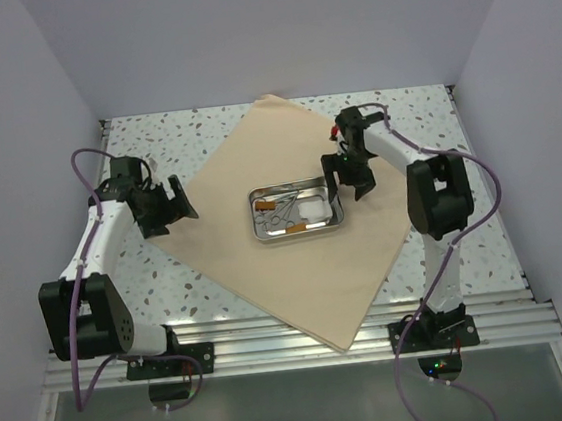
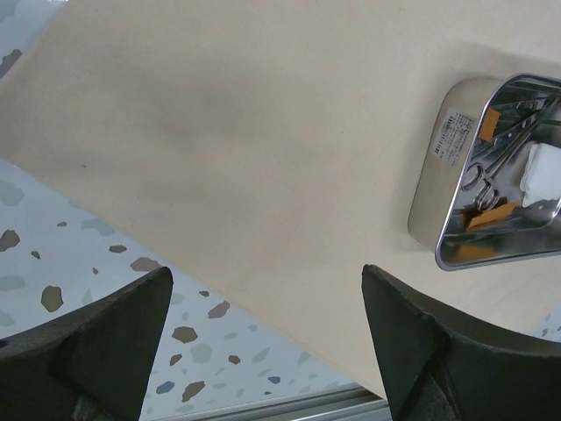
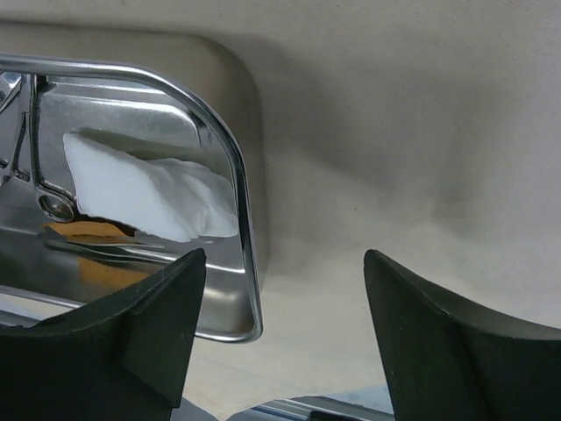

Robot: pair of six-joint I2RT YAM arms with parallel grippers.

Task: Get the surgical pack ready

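cloth [image 1: 267,272]: lying flat on surface [image 1: 421,105], beneath both hands, corners free for folding.
tray [image 1: 299,235]: sitting mid-cloth w/ gauze [image 1: 313,209] & tools [image 1: 279,209], directly below right hand, so wrap can be closing round it.
left hand [image 1: 175,207]: fingers apart, empty, hovering over cloth edge; prob. lining up a grab.
right hand [image 1: 346,178]: fingers apart, empty, hanging over tray's end rim.

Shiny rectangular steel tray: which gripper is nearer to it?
Right. The right gripper hovers at the steel tray's right end; the left gripper sits over the tan cloth's left edge.
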